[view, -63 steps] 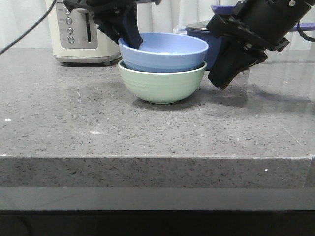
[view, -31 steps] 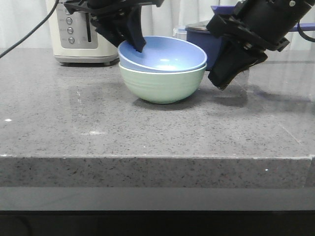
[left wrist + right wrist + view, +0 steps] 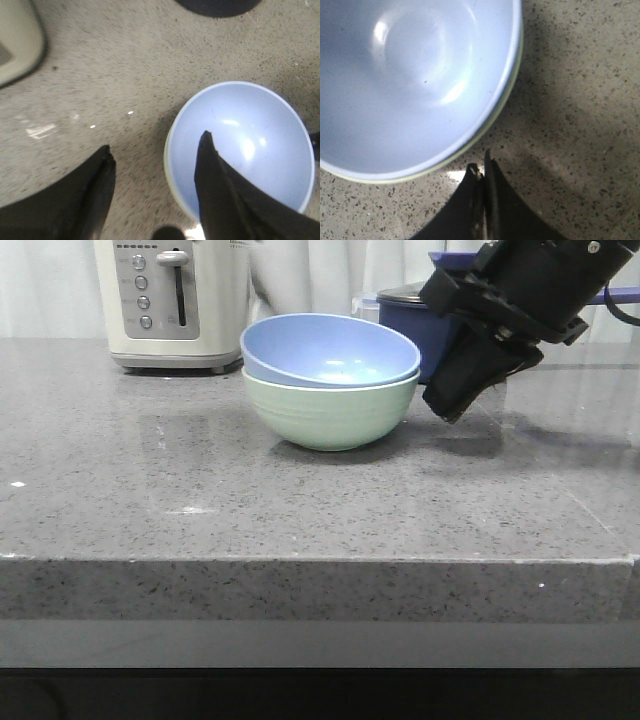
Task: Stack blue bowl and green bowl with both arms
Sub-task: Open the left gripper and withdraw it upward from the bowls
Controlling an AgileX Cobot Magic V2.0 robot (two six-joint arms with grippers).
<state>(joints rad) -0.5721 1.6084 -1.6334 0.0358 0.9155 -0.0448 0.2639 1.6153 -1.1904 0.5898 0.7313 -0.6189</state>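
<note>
The blue bowl (image 3: 330,348) sits nested in the green bowl (image 3: 330,415) at the back middle of the counter, tilted a little. My left gripper (image 3: 156,145) is open and empty, high above the bowls, and is out of the front view. The blue bowl (image 3: 245,145) shows below it with a thin green rim (image 3: 168,165). My right gripper (image 3: 452,405) hangs just right of the green bowl, its jaws shut on nothing. In the right wrist view the gripper (image 3: 482,167) is beside the blue bowl (image 3: 410,75), apart from the green rim (image 3: 510,95).
A cream toaster (image 3: 170,302) stands at the back left. A dark navy saucepan with a lid (image 3: 415,315) stands behind the bowls, partly hidden by my right arm. The grey speckled counter (image 3: 300,510) ends at a front edge.
My left gripper has let go of the blue bowl's rim and risen out of the front view. The blue bowl now rests in the green bowl. The right arm has not moved.
</note>
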